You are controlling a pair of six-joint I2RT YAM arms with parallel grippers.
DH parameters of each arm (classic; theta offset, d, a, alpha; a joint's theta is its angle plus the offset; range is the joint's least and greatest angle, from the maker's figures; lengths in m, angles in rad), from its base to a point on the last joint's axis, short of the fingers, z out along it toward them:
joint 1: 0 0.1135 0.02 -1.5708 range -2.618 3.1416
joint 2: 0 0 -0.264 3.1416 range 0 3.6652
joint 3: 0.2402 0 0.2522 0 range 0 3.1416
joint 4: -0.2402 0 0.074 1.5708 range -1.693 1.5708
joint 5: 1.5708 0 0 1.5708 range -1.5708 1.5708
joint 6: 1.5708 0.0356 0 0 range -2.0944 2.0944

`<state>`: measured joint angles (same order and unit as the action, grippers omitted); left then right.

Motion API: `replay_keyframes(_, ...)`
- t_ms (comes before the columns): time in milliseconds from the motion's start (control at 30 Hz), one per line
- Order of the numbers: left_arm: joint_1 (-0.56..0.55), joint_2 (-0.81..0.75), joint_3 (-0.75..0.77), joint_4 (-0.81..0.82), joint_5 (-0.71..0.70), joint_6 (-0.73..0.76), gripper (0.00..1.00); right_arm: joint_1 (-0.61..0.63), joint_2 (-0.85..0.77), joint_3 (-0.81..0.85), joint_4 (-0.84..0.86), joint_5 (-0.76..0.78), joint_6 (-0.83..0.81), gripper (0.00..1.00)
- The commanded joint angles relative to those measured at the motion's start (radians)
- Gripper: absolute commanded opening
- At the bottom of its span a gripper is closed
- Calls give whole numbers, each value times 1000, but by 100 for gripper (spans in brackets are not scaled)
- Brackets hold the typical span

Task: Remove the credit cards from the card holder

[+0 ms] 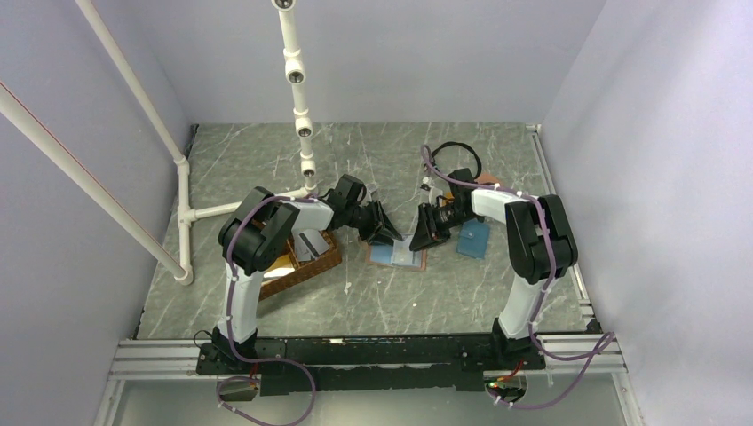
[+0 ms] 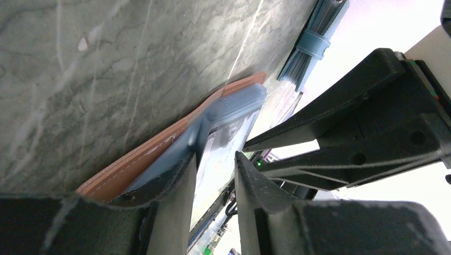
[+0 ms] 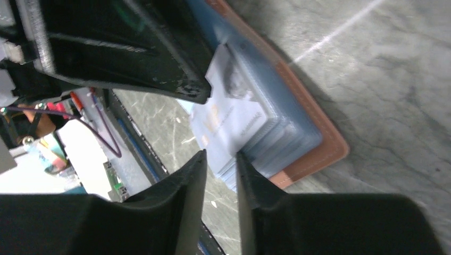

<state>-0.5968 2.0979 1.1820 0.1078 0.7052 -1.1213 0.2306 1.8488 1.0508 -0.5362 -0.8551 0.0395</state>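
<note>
The salmon-pink card holder (image 1: 396, 256) lies open on the table, light-blue pockets up. It also shows in the left wrist view (image 2: 143, 154) and the right wrist view (image 3: 319, 143). A pale grey credit card (image 3: 228, 125) sticks partway out of the pockets; the left wrist view shows it too (image 2: 228, 133). My left gripper (image 1: 388, 234) (image 2: 213, 159) is at the holder's left side, jaws narrowly apart, one finger on the blue pocket. My right gripper (image 1: 419, 238) (image 3: 220, 156) is at the right side, jaws narrowly apart just off the card's free edge.
A teal-blue wallet (image 1: 472, 238) (image 2: 314, 42) lies right of the holder. A brown basket (image 1: 306, 259) with items sits under the left arm. A white pipe frame (image 1: 184, 213) stands at the left. A black cable loop (image 1: 459, 153) lies behind the right arm.
</note>
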Motion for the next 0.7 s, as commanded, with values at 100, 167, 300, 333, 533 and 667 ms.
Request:
replay_keyframes(100,-18,-71,-27,63,49,-22,38,29,75,11,65,210,-5,9)
replay_keyframes(167,-18,-93,-32,35,41,-7,39,27,78,10,65,227,-7,3)
replay_keyframes(300,-18,-129,-56,-12,25,5,42,27,82,9,63,243,-9,0)
replay_keyframes(333,-18,-137,-64,-12,22,3,42,27,83,9,61,245,-10,0)
replay_keyframes(533,-25,-159,-51,-64,0,29,42,27,86,6,56,258,-15,0)
replay_keyframes(667,-38,-159,-17,-154,-25,55,42,27,82,5,58,255,-15,0)
